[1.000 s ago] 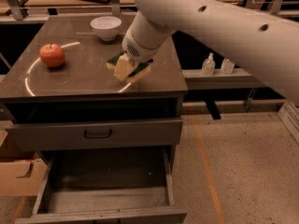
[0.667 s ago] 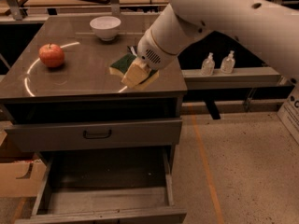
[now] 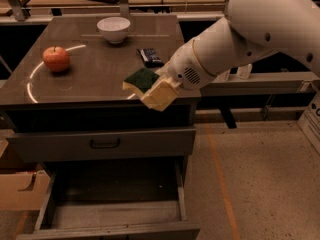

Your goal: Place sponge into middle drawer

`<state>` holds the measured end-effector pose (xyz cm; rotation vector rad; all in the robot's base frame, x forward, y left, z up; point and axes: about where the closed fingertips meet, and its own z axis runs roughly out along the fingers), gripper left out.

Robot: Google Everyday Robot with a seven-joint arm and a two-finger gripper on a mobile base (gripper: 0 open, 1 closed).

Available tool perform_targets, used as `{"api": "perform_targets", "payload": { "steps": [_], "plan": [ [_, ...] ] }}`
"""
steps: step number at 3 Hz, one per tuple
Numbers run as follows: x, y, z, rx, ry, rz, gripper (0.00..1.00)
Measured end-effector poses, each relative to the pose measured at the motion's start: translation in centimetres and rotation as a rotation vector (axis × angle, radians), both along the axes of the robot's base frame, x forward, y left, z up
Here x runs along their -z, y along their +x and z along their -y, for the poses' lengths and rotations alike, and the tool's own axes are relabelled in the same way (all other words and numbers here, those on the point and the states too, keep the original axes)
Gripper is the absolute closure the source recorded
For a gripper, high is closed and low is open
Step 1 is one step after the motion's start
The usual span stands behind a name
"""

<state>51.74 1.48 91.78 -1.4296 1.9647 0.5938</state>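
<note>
Gripping the sponge [image 3: 142, 78] around its middle, the hand [image 3: 156, 93] is clenched on it, green scrub face up and the pale foam edge showing beneath. It hangs high above the middle drawer [image 3: 115, 214], over that drawer's right half, level with the counter [image 3: 90, 79] front edge. The sponge looks light and soft, so it should squash rather than slip; a grip across the foam flanks suits it, and it can likely be let fall without harm.

Directly above the middle drawer sits a partly open drawer with a black loop handle. It juts less than the open drawer, yet the descent probably has to clear it. Higher and farther back from the middle drawer, on the counter, lie a dark snack packet [image 3: 150, 56], a white bowl [image 3: 113, 29] and a red apple [image 3: 56, 59]. Left of the middle drawer stands a cardboard box [image 3: 17, 189].
</note>
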Motion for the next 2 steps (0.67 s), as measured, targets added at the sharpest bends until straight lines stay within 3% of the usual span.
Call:
{"api": "perform_targets", "payload": {
  "steps": [1,2],
  "plan": [
    [1.5,-1.8,-1.9,-0.021,0.014,-0.016,1.0],
    [7.5,-6.1,-5.0,-0.092,0.054,-0.103,1.0]
  ]
}}
